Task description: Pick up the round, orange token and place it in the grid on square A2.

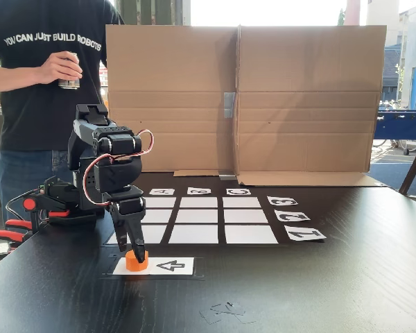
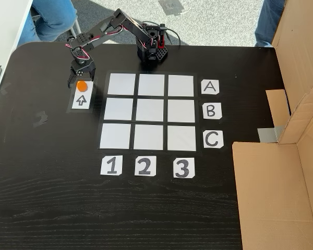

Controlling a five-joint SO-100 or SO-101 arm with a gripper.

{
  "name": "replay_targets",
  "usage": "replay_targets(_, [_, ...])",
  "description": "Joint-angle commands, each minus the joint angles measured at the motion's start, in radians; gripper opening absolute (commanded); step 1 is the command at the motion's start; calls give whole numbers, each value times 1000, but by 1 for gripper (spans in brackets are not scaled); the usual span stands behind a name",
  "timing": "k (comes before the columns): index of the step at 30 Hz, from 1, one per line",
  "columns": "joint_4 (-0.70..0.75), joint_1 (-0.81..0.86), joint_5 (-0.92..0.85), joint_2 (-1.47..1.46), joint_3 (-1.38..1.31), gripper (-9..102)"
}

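On the near part of the black table [image 1: 319, 291], a white arrow card [image 1: 168, 266] lies flat, and the orange token [image 1: 136, 261] sits on its end beside the printed arrow. In a fixed view from above, the token [image 2: 82, 86] rests on the card's far end, left of the grid. The gripper [image 1: 130, 251] comes down over it, its two black fingers parted and standing on either side of the token; whether they press it I cannot tell, and the token rests on the card.

Beyond the card lies the grid [image 1: 198, 217], nine white rectangles with black gaps. Square A2 [image 2: 152, 85], the middle cell of the row beside the A card [image 2: 210, 87], lies bare. Number cards [image 2: 145, 166] edge one side of the grid.

Further back, the arm's base [image 1: 62, 201] is held by red-handled clamps [image 1: 10, 229]. Behind it stands a folded cardboard screen [image 1: 298, 97], and a person [image 1: 41, 76] in a dark T-shirt holds a can [image 1: 69, 82].
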Motion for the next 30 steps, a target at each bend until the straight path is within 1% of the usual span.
replay_targets(1, [-3,-9,-29,2,-35,45])
replay_targets(22, [-69,15,-241,-44,-54,44])
replay_targets(23, [-71,18,-250,-48,-54,42])
replay_targets(24, [-72,20,-259,-51,-54,33])
replay_targets(25, [-75,20,-264,-52,-54,22])
replay_targets(26, [-86,23,-265,-55,-52,3])
replay_targets(27, [-95,25,-265,-58,-52,0])
replay_targets(30, [-109,32,-265,-67,-49,0])
